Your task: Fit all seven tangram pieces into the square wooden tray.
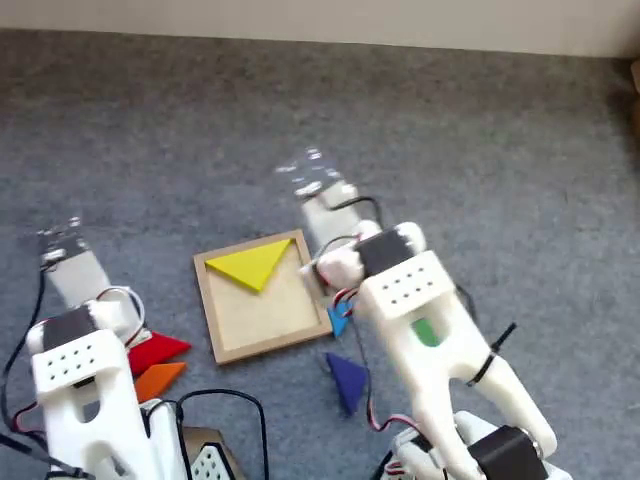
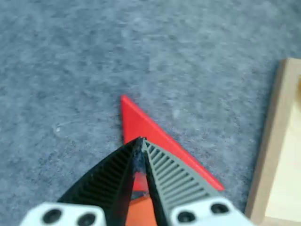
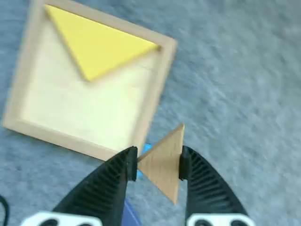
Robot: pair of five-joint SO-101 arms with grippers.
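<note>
The square wooden tray (image 1: 214, 312) (image 3: 159, 98) lies mid-table with a yellow triangle (image 1: 250, 265) (image 3: 96, 47) in its far half. My right gripper (image 3: 157, 160) (image 1: 312, 182) is shut on a tan wooden triangle (image 3: 162, 162), held above the carpet just outside the tray's right rim. A light blue piece (image 1: 338, 318) (image 3: 145, 149) lies against that rim. My left gripper (image 2: 140, 142) (image 1: 62, 243) is shut with its tips over a red triangle (image 2: 150, 129) (image 1: 158, 350). An orange piece (image 1: 160, 378) (image 2: 141, 209) lies beside the red one.
A dark blue triangle (image 1: 347, 380) lies on the carpet in front of the tray. Something green (image 1: 425, 331) shows under the right arm. Cables (image 1: 225, 400) loop near the arm bases. Bare grey carpet stretches behind the tray.
</note>
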